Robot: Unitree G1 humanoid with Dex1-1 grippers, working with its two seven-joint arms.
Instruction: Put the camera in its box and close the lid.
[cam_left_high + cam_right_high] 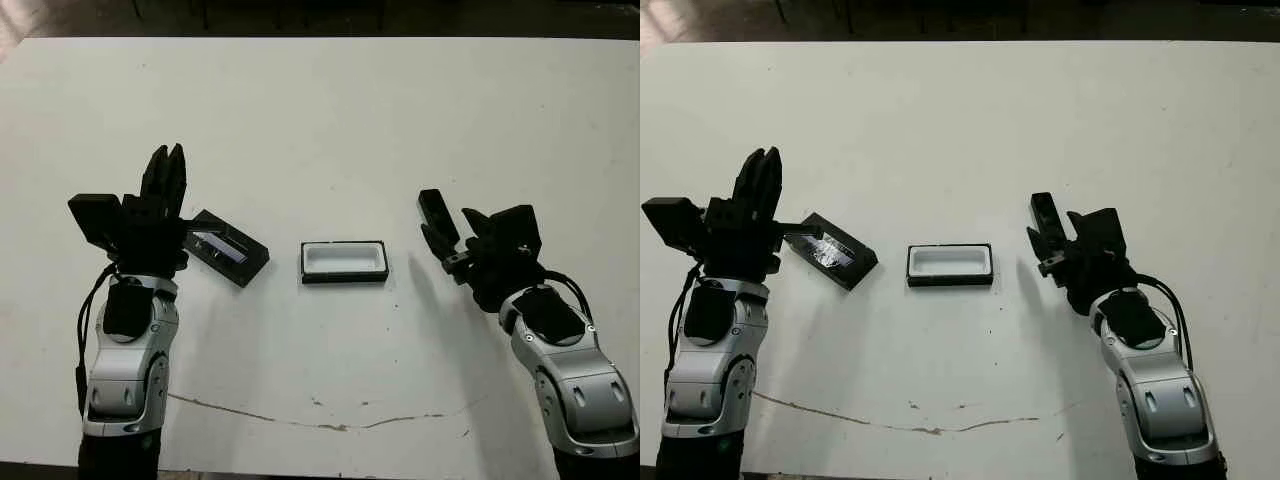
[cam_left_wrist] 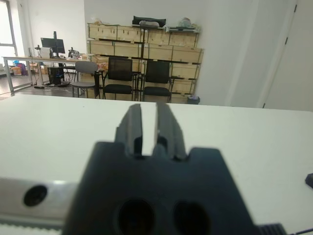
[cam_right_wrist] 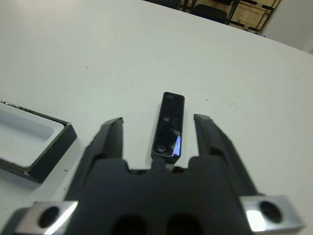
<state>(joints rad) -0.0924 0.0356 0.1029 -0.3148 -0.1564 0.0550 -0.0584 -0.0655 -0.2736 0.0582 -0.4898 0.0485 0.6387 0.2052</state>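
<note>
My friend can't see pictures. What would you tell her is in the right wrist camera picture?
A slim black bar-shaped camera with a bluish shine at one end lies on the white table between the two open black fingers of the robot's right pincer, with gaps on both sides. Off to one side sits a corner of the small black box with white lining, open and empty.

camera (image 3: 169,128) between spread fingers (image 3: 108,139), box (image 3: 34,144) beside
</note>
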